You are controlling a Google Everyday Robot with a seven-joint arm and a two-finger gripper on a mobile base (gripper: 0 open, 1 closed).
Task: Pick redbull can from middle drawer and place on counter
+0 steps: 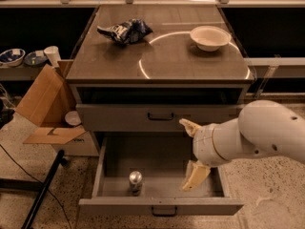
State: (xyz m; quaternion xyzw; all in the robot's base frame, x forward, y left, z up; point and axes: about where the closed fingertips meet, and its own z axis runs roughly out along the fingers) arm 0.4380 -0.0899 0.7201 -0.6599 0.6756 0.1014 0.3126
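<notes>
The redbull can (135, 182) stands upright on the grey floor of the open middle drawer (162, 159), near its front left. My gripper (189, 151) is open, its two pale fingers spread wide over the right part of the drawer, to the right of the can and apart from it. It holds nothing. The white arm reaches in from the right. The counter (190, 66) is the glossy cabinet top with a pale ring line.
A dark blue snack bag (125, 31) and a white bowl (209, 37) lie on the counter. The upper drawer (159, 116) is shut. An open cardboard box (45, 106) stands to the left, and a black stand leg (43, 190) crosses the floor.
</notes>
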